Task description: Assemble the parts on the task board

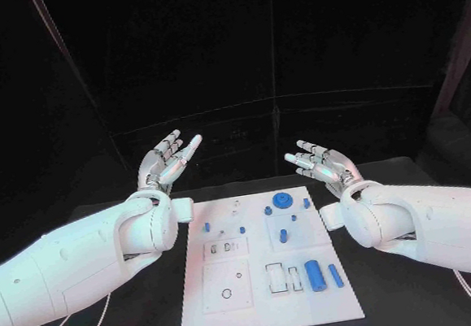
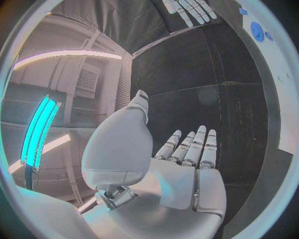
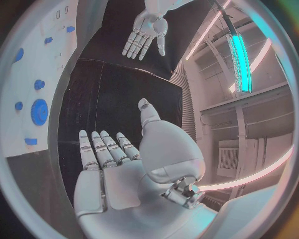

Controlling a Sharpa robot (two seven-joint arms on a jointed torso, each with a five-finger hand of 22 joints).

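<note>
White task board [image 1: 270, 306] sits mid-table with blue parts [image 1: 314, 273] scattered across it, black table [image 1: 151, 322] all around, and both the left hand [image 1: 167, 163] and right hand [image 1: 321, 164] hover beyond its far corners, fingers spread, holding nothing.

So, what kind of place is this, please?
Probably a robot test lab, not a home: a black table with dark curtains behind, a white task board holding small blue parts, and both hands raised, empty.
</note>
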